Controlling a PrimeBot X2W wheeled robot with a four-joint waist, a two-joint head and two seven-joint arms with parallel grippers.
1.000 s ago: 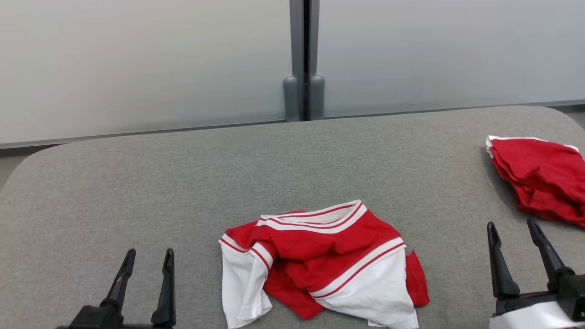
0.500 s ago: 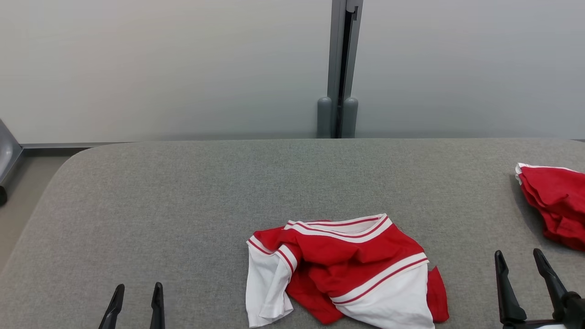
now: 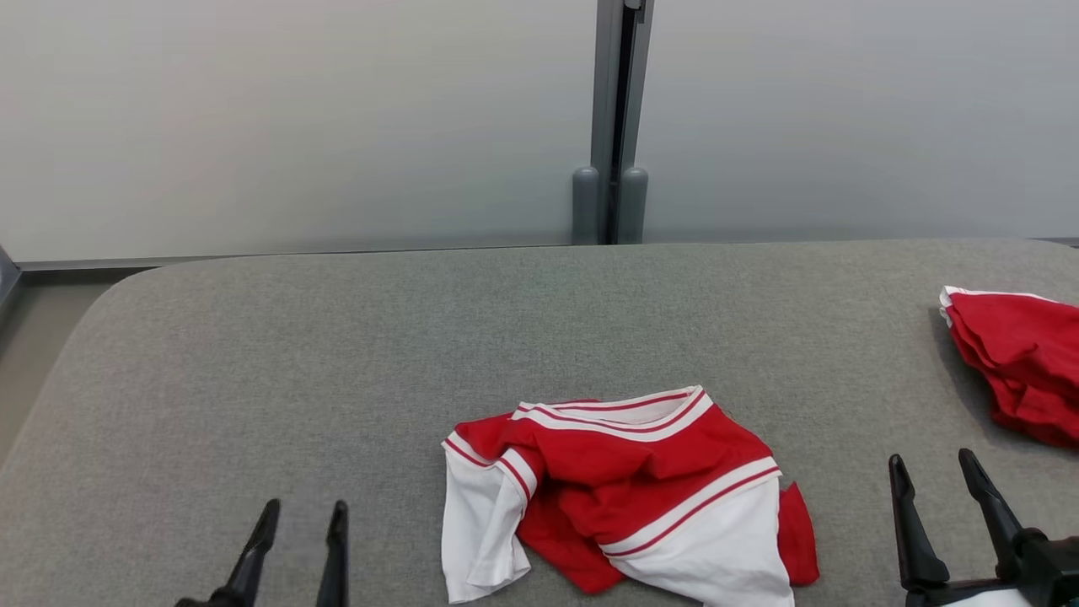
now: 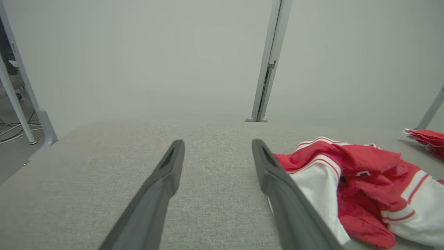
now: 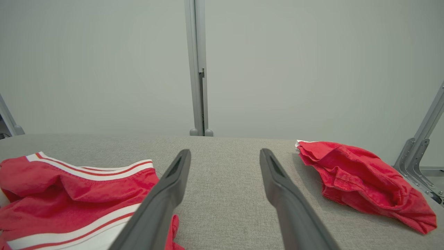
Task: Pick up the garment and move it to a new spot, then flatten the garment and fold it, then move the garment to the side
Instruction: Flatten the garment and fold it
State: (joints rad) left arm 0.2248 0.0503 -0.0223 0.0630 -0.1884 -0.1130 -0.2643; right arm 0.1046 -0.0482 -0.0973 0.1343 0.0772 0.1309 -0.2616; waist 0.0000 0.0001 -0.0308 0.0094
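Two on table [image 3: 253, 354], garment [image 3: 624, 489] crumpled ctr, red pile [image 3: 1020, 362] maybe folded

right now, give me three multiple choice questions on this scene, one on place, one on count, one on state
1. Where on the table does the red-and-white garment lie?
A) near edge, between the two arms
B) far left corner
C) hanging off the far edge

2. How many garments are on the table?
A) one
B) two
C) four

3. The left jaws and right jaws are:
A) both open, empty
B) both shut on cloth
C) one open, one shut

Answers:
1 A, the head view shows it near, between the arms.
2 B, it plus the red pile at the right.
3 A, each pair stands apart, gripping nothing.
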